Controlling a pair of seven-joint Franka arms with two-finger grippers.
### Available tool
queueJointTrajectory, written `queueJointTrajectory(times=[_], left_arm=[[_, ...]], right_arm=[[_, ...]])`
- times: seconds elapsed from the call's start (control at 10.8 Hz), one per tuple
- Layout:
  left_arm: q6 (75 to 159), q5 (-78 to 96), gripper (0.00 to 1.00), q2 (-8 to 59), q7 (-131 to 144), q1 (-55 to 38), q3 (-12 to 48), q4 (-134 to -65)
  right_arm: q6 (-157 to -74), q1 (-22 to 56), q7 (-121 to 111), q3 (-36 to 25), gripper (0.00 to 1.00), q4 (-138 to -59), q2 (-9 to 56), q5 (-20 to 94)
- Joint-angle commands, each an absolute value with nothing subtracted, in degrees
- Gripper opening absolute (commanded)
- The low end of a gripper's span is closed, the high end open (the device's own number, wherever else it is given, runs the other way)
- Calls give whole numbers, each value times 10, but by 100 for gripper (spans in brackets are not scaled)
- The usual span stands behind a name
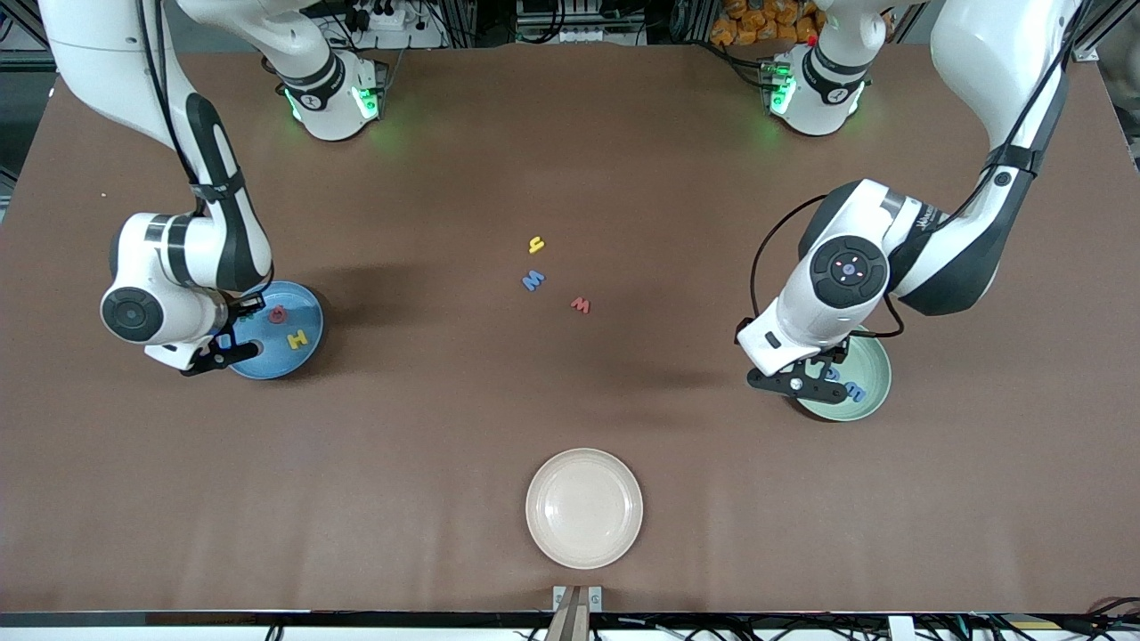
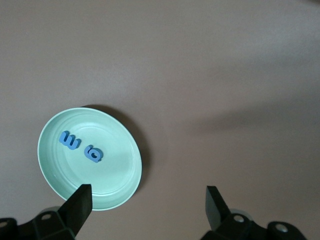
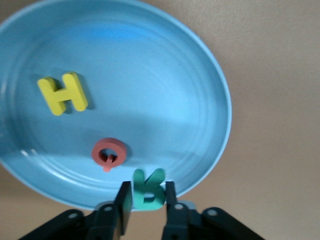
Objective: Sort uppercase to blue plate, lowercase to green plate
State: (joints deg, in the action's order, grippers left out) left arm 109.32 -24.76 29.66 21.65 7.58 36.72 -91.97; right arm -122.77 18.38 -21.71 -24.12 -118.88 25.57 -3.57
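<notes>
The blue plate (image 1: 303, 307) lies at the right arm's end of the table and holds a red Q (image 1: 278, 313) and a yellow H (image 1: 297, 338). My right gripper (image 1: 239, 334) is just over the plate's rim, opening to let go of the teal R (image 3: 148, 189). The plate (image 3: 200, 85), Q (image 3: 108, 152) and H (image 3: 63, 93) also show in the right wrist view. The green plate (image 1: 877, 369) holds two blue lowercase letters (image 2: 69, 141) (image 2: 94, 153). My left gripper (image 2: 148, 200) is open and empty above that plate's edge (image 2: 120, 185). On the table's middle lie a yellow h (image 1: 535, 244), a blue M (image 1: 533, 280) and a red w (image 1: 581, 305).
A cream plate (image 1: 583, 507) lies near the table's front edge, nearer to the front camera than the loose letters. Both arm bases stand along the table's back edge.
</notes>
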Motion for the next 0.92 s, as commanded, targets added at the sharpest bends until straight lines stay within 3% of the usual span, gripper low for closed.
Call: queueJointTrajectory(times=[0.0,0.28,0.46,0.83], left_arm=[[1081,-238,100,291,272,56,378,-914],[1081,-236,100,308,365,-3,377,-912],[1089,-238,100,322,388,-28,377,-912],[1157,-241,100,368,459,-73,375,-914]], right_arm=[[-1237,179,-219,-239,67,-1194,253,-47],[-1224,179,-211,-237,67,-1189,246,-38],[-1220,199,-197,-236,67,-1177,241,27],[-1216,257,-193,-236,67,-1159,225,114]])
